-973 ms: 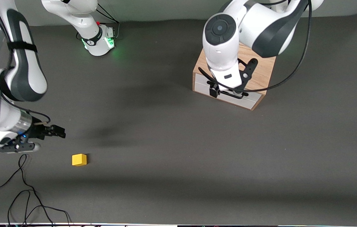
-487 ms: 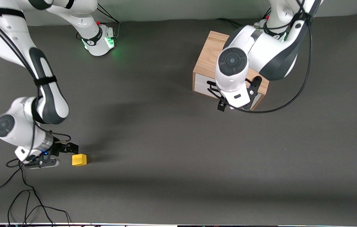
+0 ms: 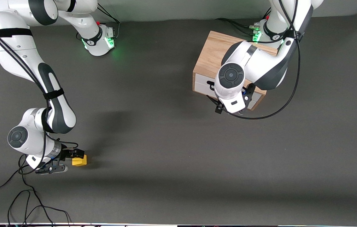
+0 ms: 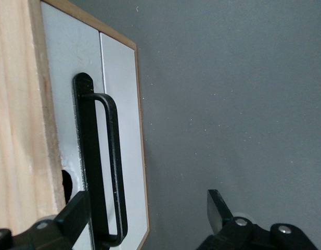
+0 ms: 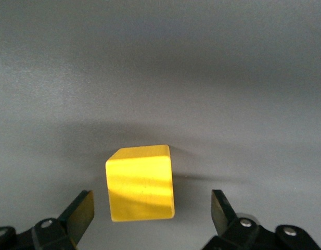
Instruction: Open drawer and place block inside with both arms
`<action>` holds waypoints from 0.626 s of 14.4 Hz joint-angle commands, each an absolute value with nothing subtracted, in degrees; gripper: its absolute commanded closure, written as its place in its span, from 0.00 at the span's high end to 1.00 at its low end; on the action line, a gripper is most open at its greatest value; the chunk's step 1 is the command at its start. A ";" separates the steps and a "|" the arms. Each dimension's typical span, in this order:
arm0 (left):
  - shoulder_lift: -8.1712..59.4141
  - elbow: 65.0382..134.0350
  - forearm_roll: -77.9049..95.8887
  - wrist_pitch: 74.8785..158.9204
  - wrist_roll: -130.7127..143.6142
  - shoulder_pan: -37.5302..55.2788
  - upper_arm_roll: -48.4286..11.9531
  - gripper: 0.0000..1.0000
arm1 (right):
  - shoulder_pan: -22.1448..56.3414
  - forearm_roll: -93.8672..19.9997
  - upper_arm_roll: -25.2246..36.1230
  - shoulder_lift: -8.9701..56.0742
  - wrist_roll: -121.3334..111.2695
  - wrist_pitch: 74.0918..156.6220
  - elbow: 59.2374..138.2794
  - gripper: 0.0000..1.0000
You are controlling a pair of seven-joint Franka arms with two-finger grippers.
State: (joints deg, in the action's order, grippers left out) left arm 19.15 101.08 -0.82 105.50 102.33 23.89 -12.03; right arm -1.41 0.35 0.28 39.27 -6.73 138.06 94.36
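Both arms have descended since the earlier frame: right tool (image 3: 78, 155), fingers spread wide, now brackets the block (image 3: 79, 160) without touching it; left tool (image 4: 150, 221), also open, straddles the drawer (image 3: 204, 85) handle (image 4: 105, 172), drawer still closed. Small, bright yellow and sharp-edged, the block sits on the tabletop (image 3: 172, 151) toward the right arm's end; it looks rigid and light, best pinched across two flat parallel faces
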 commanded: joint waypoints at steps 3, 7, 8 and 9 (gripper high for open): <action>19.95 103.80 -0.18 108.37 103.45 23.64 -12.22 1.00 | -1.41 -2.18 -0.09 41.66 -6.24 140.19 93.08 1.00; 21.79 104.68 -0.26 108.63 103.36 23.82 -12.22 1.00 | -1.32 -2.73 -0.09 41.75 -6.42 140.18 93.25 1.00; 22.14 104.85 -0.26 109.24 103.36 23.73 -12.22 1.00 | -1.32 -2.72 0.00 42.01 -6.50 140.19 93.25 1.00; 22.41 105.11 -0.26 109.60 103.36 23.82 -12.22 1.00 | -1.41 -2.72 0.00 42.01 -6.59 140.19 93.16 1.00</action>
